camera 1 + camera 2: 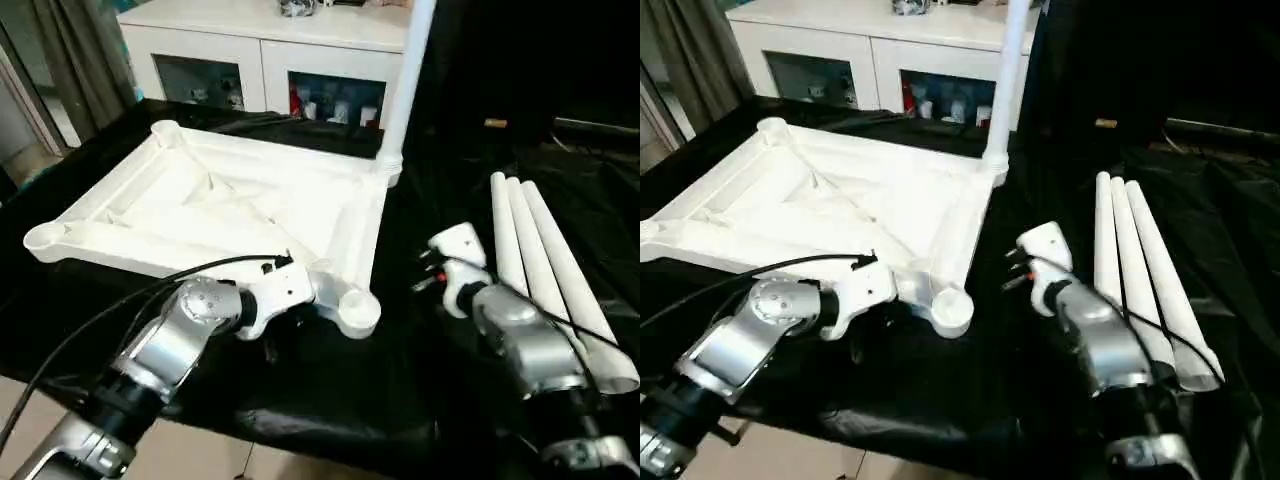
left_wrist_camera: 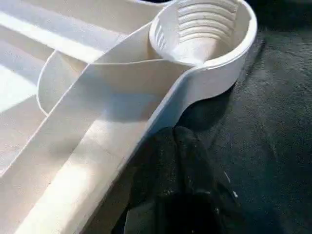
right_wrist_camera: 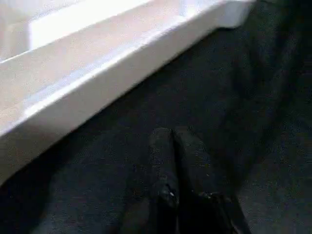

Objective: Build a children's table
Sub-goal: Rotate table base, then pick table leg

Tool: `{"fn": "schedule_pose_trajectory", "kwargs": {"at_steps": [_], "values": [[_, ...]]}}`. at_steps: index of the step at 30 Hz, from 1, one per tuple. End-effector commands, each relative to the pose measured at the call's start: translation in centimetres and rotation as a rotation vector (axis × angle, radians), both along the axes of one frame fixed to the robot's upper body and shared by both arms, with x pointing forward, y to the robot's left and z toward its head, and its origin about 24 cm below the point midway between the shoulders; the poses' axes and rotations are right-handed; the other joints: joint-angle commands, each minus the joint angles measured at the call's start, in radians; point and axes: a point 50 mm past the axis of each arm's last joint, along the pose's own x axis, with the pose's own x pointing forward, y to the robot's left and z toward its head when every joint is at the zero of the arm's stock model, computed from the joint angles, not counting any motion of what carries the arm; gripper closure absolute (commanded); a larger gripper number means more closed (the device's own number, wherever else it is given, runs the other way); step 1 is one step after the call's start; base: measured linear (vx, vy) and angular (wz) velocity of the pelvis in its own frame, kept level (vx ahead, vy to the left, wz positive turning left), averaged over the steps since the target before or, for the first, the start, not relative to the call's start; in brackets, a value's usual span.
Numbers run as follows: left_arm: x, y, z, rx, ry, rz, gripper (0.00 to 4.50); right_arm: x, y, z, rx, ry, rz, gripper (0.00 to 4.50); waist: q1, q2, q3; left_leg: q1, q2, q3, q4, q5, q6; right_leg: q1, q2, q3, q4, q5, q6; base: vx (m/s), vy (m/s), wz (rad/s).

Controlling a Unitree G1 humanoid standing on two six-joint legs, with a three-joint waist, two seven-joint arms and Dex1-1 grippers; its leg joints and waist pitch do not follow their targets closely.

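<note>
The white tabletop (image 1: pixel 230 205) lies upside down on the black-draped work table, ribbed underside up. One white leg (image 1: pixel 405 80) stands upright in its far right corner socket. Three more legs (image 1: pixel 548 268) lie side by side to the right. My left gripper (image 2: pixel 174 141) is shut, its black fingertips pressed together against the tabletop's near rim, just below the empty threaded corner socket (image 2: pixel 202 29). My right gripper (image 3: pixel 168 141) is shut too, with nothing in it, low over the black cloth beside the tabletop's right rim (image 3: pixel 97 73), between the tabletop and the lying legs.
A white glass-door cabinet (image 1: pixel 270 60) stands behind the work table. The table's near edge (image 1: pixel 300 430) runs just under my forearms, with floor below. A black cable (image 1: pixel 120 300) trails over my left arm.
</note>
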Motion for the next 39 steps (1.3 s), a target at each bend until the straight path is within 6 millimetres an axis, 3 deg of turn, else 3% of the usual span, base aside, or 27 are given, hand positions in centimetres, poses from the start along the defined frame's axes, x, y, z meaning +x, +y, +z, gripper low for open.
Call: {"fn": "schedule_pose_trajectory", "kwargs": {"at_steps": [1,7,9,10,12,13,15,17,22,26,30,32,36,39], "values": [[0.7,0.3,0.9,-0.005,-0.061,0.030,4.50,0.7,-0.8,1.5,0.028,-0.023,-0.064,4.41,-0.002,0.006,-0.072,0.010,0.021,-0.005,-0.062,-0.120,-0.004,0.061,-0.058,0.040,-0.057,-0.017,-0.220,0.000,0.000,0.00],[0.3,0.0,2.3,-0.103,-0.039,0.009,4.50,1.6,-2.2,2.6,-0.009,0.004,-0.164,3.73,0.000,0.005,-0.070,0.009,0.022,-0.003,-0.060,-0.119,-0.014,0.059,-0.060,0.040,-0.057,-0.036,-0.228,0.000,0.000,0.00],[-0.1,0.0,3.8,-0.193,-0.026,-0.008,4.50,2.3,-3.8,4.0,-0.038,0.046,-0.276,3.62,0.000,0.003,-0.071,0.011,0.022,-0.003,-0.061,-0.115,-0.015,0.060,-0.060,0.040,-0.055,-0.037,-0.228,0.000,0.000,0.00],[-0.2,0.0,4.0,-0.210,-0.022,-0.008,4.50,2.4,-4.2,4.2,-0.047,0.061,-0.296,3.62,0.001,-0.003,-0.072,0.011,0.021,-0.003,-0.061,-0.102,-0.015,0.061,-0.060,0.039,-0.052,-0.035,-0.237,0.000,0.000,0.00],[-0.3,-0.1,4.5,-0.251,-0.013,-0.007,4.08,2.5,-5.0,4.8,-0.066,0.101,-0.344,3.34,0.001,0.000,-0.069,0.012,0.019,-0.001,-0.059,-0.101,-0.022,0.058,-0.054,0.039,-0.053,-0.034,-0.238,0.000,0.000,0.00],[-0.3,-0.1,4.6,-0.259,-0.006,-0.006,4.08,2.5,-5.2,5.0,-0.069,0.111,-0.356,3.31,0.005,0.000,-0.068,0.011,0.019,0.001,-0.058,-0.109,-0.021,0.058,-0.056,0.040,-0.055,-0.045,-0.227,0.000,0.000,0.00],[-0.8,-0.3,4.8,-0.284,0.030,-0.025,3.93,2.5,-6.1,5.4,-0.080,0.138,-0.397,3.14,0.007,-0.008,-0.069,0.009,0.018,0.002,-0.058,-0.097,-0.016,0.060,-0.057,0.041,-0.055,-0.051,-0.215,0.000,0.000,0.00],[-1.3,-0.6,5.0,-0.299,0.058,-0.053,3.66,2.2,-7.1,5.6,-0.087,0.170,-0.439,2.90,0.008,-0.010,-0.070,0.008,0.018,0.002,-0.057,-0.076,-0.013,0.060,-0.058,0.041,-0.052,-0.036,-0.215,0.000,0.000,0.00],[-1.5,-0.7,5.1,-0.295,0.065,-0.064,3.47,1.4,-8.3,5.0,-0.076,0.244,-0.491,2.63,0.008,-0.007,-0.068,0.008,0.017,0.002,-0.058,-0.099,-0.017,0.060,-0.057,0.040,-0.059,-0.090,-0.201,0.000,0.000,0.00],[-1.8,-0.8,5.2,-0.288,0.083,-0.073,3.02,0.9,-8.8,4.1,-0.075,0.313,-0.516,2.21,0.008,-0.004,-0.069,0.009,0.016,0.001,-0.057,-0.105,-0.024,0.058,-0.057,0.040,-0.060,-0.097,-0.196,0.000,0.000,0.00],[-2.0,-0.9,5.3,-0.283,0.101,-0.083,2.76,0.3,-8.7,3.1,-0.035,0.389,-0.522,2.00,0.006,-0.005,-0.068,0.009,0.016,0.002,-0.056,-0.107,-0.026,0.058,-0.055,0.040,-0.060,-0.094,-0.201,0.000,0.000,0.00],[-2.1,-0.9,5.3,-0.280,0.104,-0.085,2.47,0.1,-8.5,2.8,-0.012,0.416,-0.512,1.64,0.008,-0.005,-0.069,0.009,0.016,0.001,-0.056,-0.104,-0.025,0.059,-0.055,0.040,-0.059,-0.091,-0.202,0.000,0.000,0.00],[-2.1,-1.0,5.4,-0.275,0.106,-0.085,2.33,-0.1,-8.2,2.6,0.005,0.437,-0.495,1.39,0.007,-0.006,-0.068,0.009,0.016,0.001,-0.057,-0.114,-0.027,0.057,-0.056,0.039,-0.061,-0.107,-0.200,0.000,0.000,0.00],[-2.1,-1.0,5.4,-0.270,0.107,-0.084,1.98,-0.1,-8.0,2.6,0.010,0.447,-0.487,1.08,0.009,-0.006,-0.068,0.010,0.017,0.000,-0.057,-0.115,-0.029,0.057,-0.056,0.039,-0.061,-0.114,-0.197,0.000,0.000,0.00]]}}
